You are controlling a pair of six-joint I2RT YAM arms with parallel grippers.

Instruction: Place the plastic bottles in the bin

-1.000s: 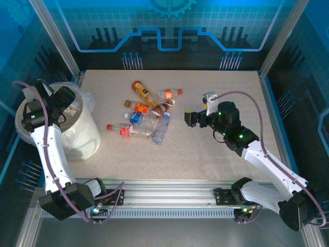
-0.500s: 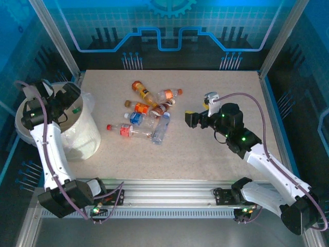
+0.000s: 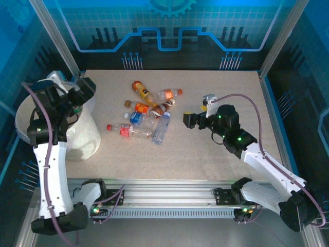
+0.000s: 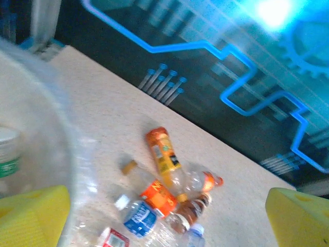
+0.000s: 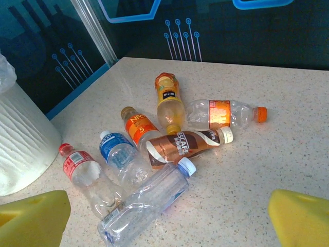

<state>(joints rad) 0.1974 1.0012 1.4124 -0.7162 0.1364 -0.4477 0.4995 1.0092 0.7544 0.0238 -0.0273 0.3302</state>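
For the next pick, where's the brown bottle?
Right wrist view: the brown bottle lies mid-pile, between the orange-capped clear bottle behind it and the blue-capped bottle in front; top view puts it left of the right gripper.

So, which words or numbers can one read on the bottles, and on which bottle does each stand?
"ESCAFE": on the brown bottle, right wrist view.
"NFC" and "5": on the orange-label bottle.
Too small or blurred to read: the labels of the blue-label bottle, the red-label bottle, the yellow bottle and the clear orange-cap bottle.
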